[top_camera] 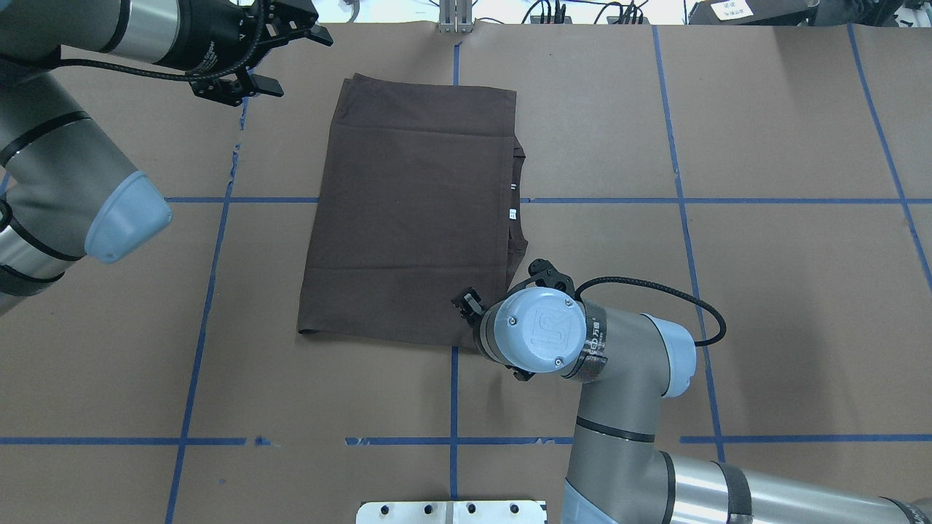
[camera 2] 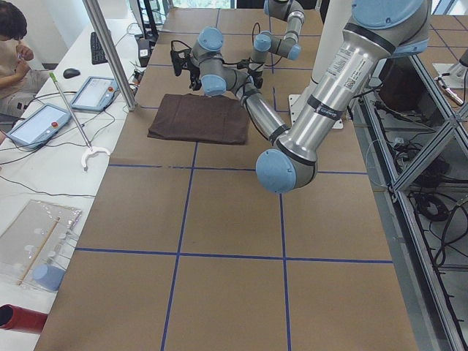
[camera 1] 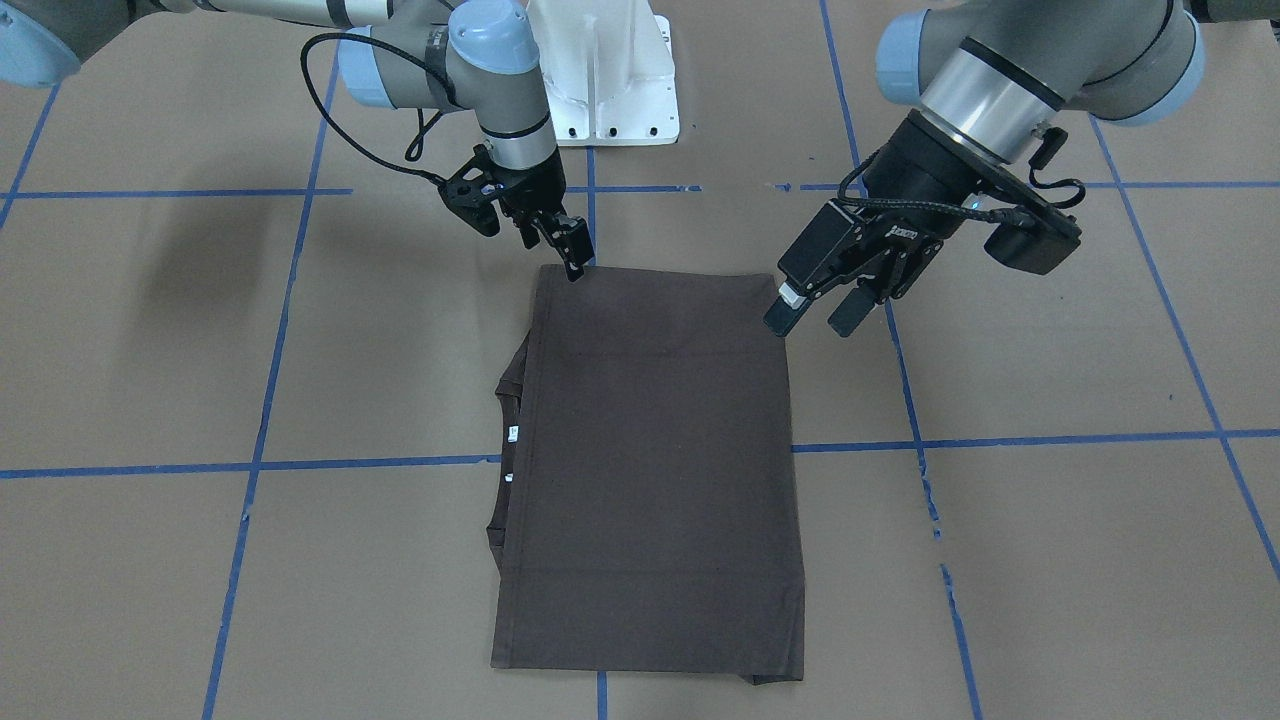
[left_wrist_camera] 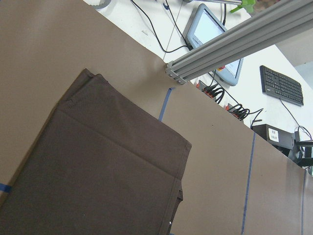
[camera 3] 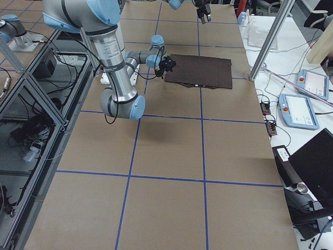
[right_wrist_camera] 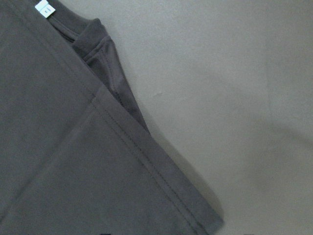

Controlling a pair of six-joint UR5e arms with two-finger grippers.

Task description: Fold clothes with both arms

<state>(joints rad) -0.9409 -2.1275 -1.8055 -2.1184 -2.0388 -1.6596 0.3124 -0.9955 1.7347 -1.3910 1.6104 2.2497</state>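
Brown paper crossed with blue tape covers the counter point(camera 1: 1050, 560). From the front we see the shirt point(camera 1: 650, 470) lying flat mid-counter as a folded rectangle. The right claw point(camera 1: 555, 255) is at a shirt corner nearest the robot, fingers apart and empty, while the left claw point(camera 1: 815, 318) hangs raised, spread and empty. Overhead, the collar point(top_camera: 519, 240) peeks out on the robot's right. We judge another fold is pending, so both claws must first pinch corners.
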